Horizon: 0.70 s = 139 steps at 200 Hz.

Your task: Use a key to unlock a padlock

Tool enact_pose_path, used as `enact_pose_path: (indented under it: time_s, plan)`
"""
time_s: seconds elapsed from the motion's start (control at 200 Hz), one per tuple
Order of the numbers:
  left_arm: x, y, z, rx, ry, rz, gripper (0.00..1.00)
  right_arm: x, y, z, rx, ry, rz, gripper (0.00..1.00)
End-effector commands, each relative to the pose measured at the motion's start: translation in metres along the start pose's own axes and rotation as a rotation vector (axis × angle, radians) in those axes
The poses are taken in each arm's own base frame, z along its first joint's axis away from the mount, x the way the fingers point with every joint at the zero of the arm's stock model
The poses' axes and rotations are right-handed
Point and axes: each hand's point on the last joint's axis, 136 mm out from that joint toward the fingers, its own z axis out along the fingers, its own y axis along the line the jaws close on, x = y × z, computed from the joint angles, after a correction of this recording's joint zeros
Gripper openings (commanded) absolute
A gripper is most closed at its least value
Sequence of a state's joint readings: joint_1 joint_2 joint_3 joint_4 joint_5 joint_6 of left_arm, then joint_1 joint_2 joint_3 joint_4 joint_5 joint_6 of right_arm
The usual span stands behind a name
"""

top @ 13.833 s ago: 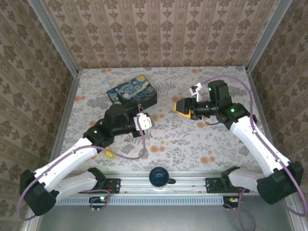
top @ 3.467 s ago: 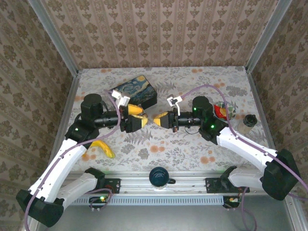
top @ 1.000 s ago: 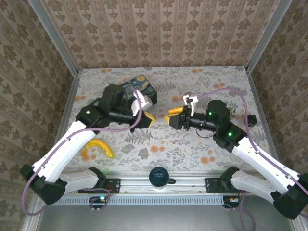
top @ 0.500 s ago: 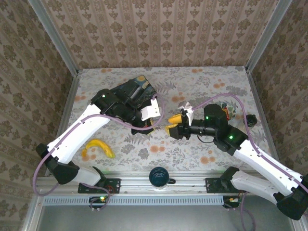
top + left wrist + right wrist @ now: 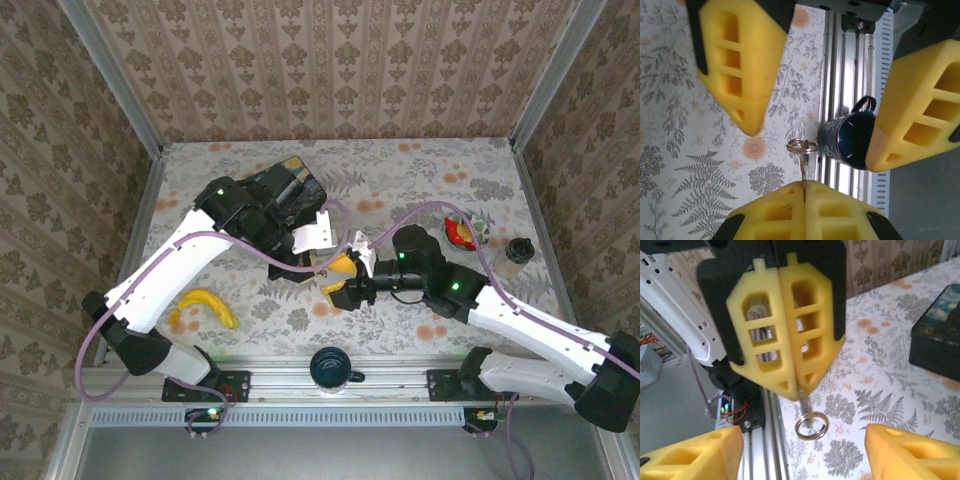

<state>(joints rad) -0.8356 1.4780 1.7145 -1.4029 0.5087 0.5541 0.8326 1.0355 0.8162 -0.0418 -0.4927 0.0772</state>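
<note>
Silvery key, ring dangling, hung in the middle of the right wrist view, pinched in the clamped-tight left gripper, while the right gripper stood spread wide at the lower corners.

no readable text anywhere, no labels, brand names, numbers or signs legible on any object
</note>
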Motion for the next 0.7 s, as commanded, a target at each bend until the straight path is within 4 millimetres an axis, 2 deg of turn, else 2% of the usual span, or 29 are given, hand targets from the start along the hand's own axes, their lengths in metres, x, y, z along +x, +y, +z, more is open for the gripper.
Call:
enact_pose_path:
  time_s: [0.0, 0.23, 0.3, 0.375, 0.555, 0.69]
  plan:
    - [-0.006, -0.01, -0.006, 0.027, -0.018, 0.05, 0.0, -0.011, -0.002, 0.008, 0.026, -0.032, -0.071, 0.68]
    - [-0.006, -0.016, -0.01, 0.036, -0.032, 0.067, 0.0, -0.004, -0.023, 0.023, 0.11, 0.004, -0.067, 0.66]
    - [-0.006, -0.016, -0.011, 0.035, -0.031, 0.069, 0.0, -0.001, -0.027, 0.026, 0.123, 0.019, -0.067, 0.62]
    - [-0.004, -0.018, -0.012, 0.036, -0.024, 0.07, 0.0, 0.002, -0.031, 0.026, 0.146, 0.033, -0.071, 0.54]
    - [0.002, -0.019, -0.015, 0.027, 0.004, 0.07, 0.0, 0.008, -0.045, 0.012, 0.253, 0.029, -0.079, 0.36]
    - [0.003, -0.02, -0.017, 0.018, 0.009, 0.086, 0.0, 0.008, -0.048, -0.004, 0.309, -0.006, -0.091, 0.33]
